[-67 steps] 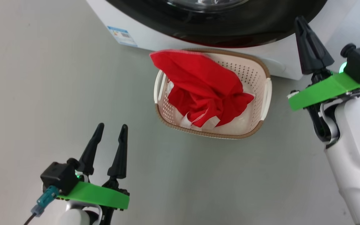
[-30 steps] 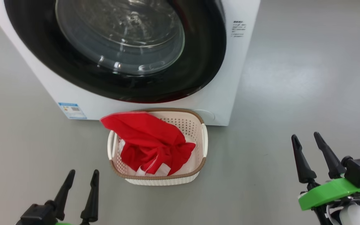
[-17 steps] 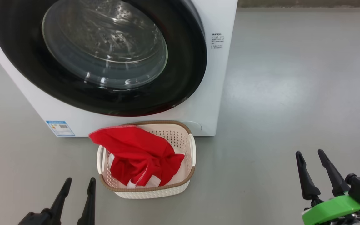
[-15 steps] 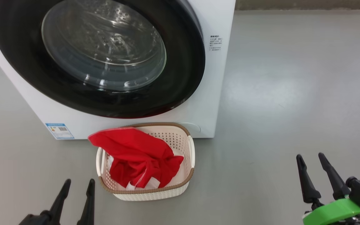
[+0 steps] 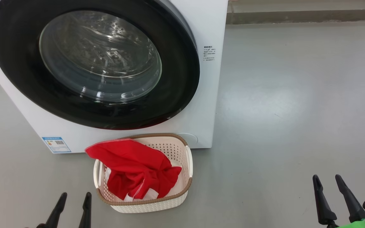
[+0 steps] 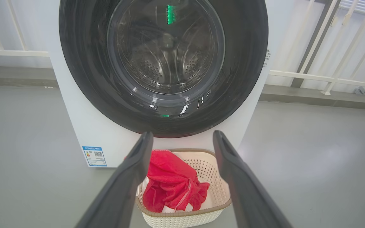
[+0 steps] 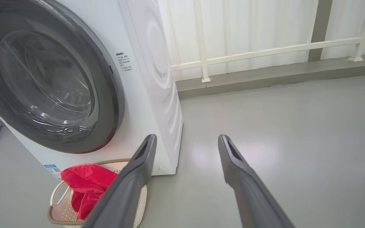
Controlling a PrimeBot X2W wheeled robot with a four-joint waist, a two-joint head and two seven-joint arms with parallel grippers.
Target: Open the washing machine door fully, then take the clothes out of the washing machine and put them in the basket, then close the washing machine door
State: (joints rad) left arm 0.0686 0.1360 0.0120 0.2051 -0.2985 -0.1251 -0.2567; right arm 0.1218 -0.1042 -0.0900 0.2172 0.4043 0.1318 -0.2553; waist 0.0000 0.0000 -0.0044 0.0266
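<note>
Door [image 5: 93, 66] sat shut; left pincer [image 5: 76, 193] and right pincer [image 5: 326, 176] spread, empty; clothes [image 5: 131, 167] overhanging basket's [image 5: 147, 207] upper-left rim could slip out.

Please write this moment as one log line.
door: shut | clothes: in basket | left pincer: open, empty | right pincer: open, empty

A: Anything clipped?
B: Washing machine [image 5: 208, 104] loses its top at the head view's edge. Left pincer [image 5: 76, 194] and right pincer [image 5: 326, 177]: bodies mostly cut off by the bottom edge.
A: Unreadable?
B: Blue label [image 5: 56, 144] and side print [image 5: 209, 53], too small. Clothes [image 5: 131, 167] hide most of the basket [image 5: 150, 205] floor. In the right wrist view a finger covers part of the basket.
</note>
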